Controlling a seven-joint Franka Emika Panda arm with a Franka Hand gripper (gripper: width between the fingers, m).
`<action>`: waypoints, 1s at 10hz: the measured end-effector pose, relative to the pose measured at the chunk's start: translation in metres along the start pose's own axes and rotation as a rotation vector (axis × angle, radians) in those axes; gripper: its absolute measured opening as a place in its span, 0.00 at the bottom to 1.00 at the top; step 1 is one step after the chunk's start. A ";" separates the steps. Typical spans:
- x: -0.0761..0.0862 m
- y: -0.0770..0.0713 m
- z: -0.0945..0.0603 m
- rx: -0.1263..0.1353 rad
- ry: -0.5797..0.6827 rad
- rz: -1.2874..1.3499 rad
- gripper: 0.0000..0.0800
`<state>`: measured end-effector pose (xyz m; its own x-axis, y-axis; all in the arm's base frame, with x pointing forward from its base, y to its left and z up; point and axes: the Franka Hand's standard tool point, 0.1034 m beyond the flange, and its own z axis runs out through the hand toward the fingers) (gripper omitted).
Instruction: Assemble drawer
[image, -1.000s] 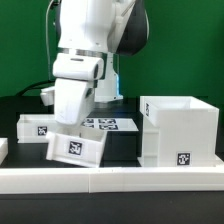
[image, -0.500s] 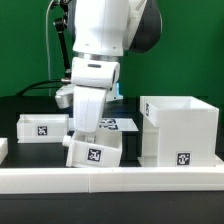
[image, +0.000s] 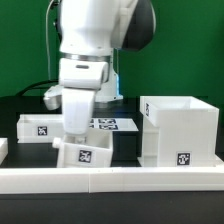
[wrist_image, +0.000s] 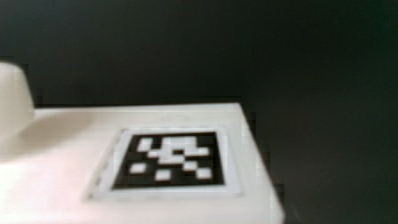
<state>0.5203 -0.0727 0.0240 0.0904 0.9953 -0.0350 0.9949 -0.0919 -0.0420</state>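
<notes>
My gripper (image: 76, 134) is shut on a small white open-top tray (image: 84, 153), which it holds just above the black table near the front rim. The tray's tag faces the camera, and another tag (wrist_image: 169, 160) fills the wrist view on the tray's white face. A second small tray (image: 38, 127) stands on the table at the exterior view's left. The large box-like housing (image: 180, 128) stands at the exterior view's right with its open top up, a short gap from the held tray. My fingertips are hidden by the hand and the tray.
The marker board (image: 114, 125) lies flat behind the held tray, between arm and housing. The white rim (image: 110, 180) runs along the table's front edge. A green wall stands behind.
The arm swung the held tray first toward the exterior view's right, then back to the left. The tray, tilted a second ago, now sits nearly level.
</notes>
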 end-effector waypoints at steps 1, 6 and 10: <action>-0.004 0.002 -0.001 -0.004 0.030 -0.031 0.05; 0.010 0.015 -0.002 -0.014 0.057 -0.077 0.05; 0.016 0.022 -0.003 -0.017 0.035 -0.110 0.05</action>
<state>0.5441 -0.0587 0.0257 -0.0178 0.9998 0.0037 0.9995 0.0179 -0.0271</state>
